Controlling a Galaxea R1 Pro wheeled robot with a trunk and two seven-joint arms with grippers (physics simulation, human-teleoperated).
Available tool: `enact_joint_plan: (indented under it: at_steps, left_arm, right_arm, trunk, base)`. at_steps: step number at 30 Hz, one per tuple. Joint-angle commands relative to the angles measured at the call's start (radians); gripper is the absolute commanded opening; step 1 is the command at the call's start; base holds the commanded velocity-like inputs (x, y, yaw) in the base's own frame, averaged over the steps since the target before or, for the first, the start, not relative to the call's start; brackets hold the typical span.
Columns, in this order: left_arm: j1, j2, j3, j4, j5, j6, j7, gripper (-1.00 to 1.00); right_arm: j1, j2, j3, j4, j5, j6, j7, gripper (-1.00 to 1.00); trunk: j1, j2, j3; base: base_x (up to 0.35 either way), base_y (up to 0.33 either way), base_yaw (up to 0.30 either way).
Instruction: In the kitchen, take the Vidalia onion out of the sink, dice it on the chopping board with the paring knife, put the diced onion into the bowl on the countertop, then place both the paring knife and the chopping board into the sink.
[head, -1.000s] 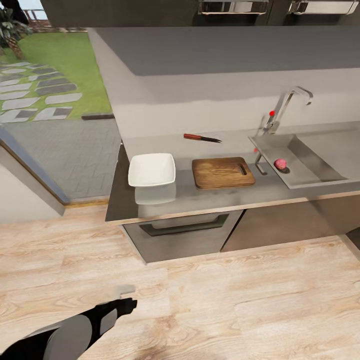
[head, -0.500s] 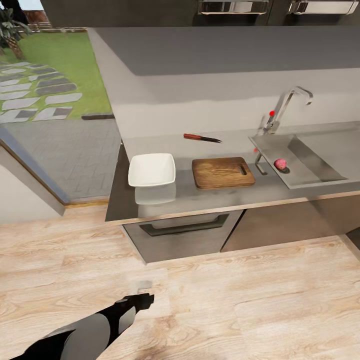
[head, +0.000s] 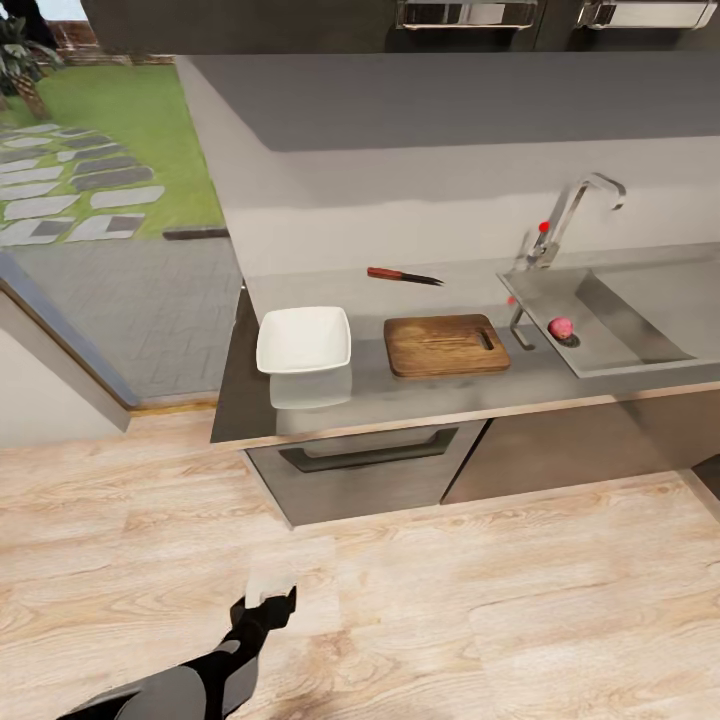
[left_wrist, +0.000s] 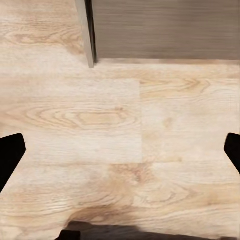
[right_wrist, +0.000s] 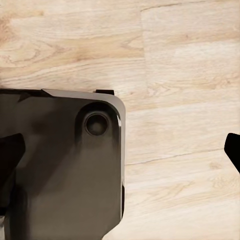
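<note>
The Vidalia onion (head: 561, 327) is seen lying in the sink (head: 640, 330), while the chopping board (head: 445, 345) and the bowl (head: 304, 339) rest on the countertop (head: 400, 395), with the paring knife (head: 403, 276) lying behind the board. The left gripper (left_wrist: 120, 150) is held over the wooden floor (head: 450, 600) with its fingers spread wide apart and nothing between them. The right gripper (right_wrist: 122, 150) is likewise spread open and empty, above the floor and a dark part of the robot's base (right_wrist: 60, 170).

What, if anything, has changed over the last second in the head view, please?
The left gripper swung right over the wooden floor, then turned to point toward the countertop, holding nothing. The Vidalia onion, paring knife, chopping board and bowl have not moved.
</note>
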Motion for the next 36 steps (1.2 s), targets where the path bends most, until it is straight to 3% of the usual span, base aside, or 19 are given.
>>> enact_joint_plan:
  at_steps: [1,4,9,16,26,31,36]
  left_arm:
    - [0.01,0.001,0.008,0.004,-0.011,-0.028,0.005,1.0]
    - [0.048,0.003,0.008,0.004,-0.01,-0.085,0.005,1.0]
    - [0.13,0.03,0.008,0.005,-0.01,-0.171,0.004,1.0]
    - [0.183,0.046,0.008,0.006,-0.01,-0.258,0.003,1.0]
    - [0.206,0.064,0.008,0.005,-0.011,-0.272,0.002,1.0]
    - [0.212,0.081,0.008,0.006,-0.011,-0.36,0.0,1.0]
    - [0.22,0.085,0.008,0.006,-0.011,-0.38,-0.003,1.0]
  right_arm:
    - [0.0,0.0,0.002,0.0,0.001,-0.003,-0.004,1.0]
    - [0.0,0.0,0.002,0.0,0.001,-0.003,-0.004,1.0]
    - [-0.001,0.0,0.002,0.001,0.001,-0.003,-0.004,1.0]
    - [0.0,0.0,0.002,0.003,0.001,-0.003,-0.004,1.0]
    - [0.0,-0.002,0.002,0.002,0.001,-0.01,-0.003,1.0]
    - [0.0,-0.007,0.002,0.0,0.001,-0.017,-0.003,1.0]
    - [0.0,-0.008,0.001,-0.002,0.001,-0.043,-0.003,1.0]
  trunk:
    - [0.001,-0.002,-0.001]
    - [0.001,-0.002,-0.001]
    - [0.001,-0.002,-0.001]
    - [0.001,-0.002,-0.001]
    - [0.001,-0.002,-0.001]
    - [0.001,-0.002,-0.001]
    - [0.001,-0.002,-0.001]
  base:
    - [0.0,0.0,0.0]
    - [0.0,0.0,0.0]
    - [0.0,0.0,0.0]
    - [0.0,0.0,0.0]
    - [0.0,0.0,0.0]
    - [0.0,0.0,0.0]
    - [0.0,0.0,0.0]
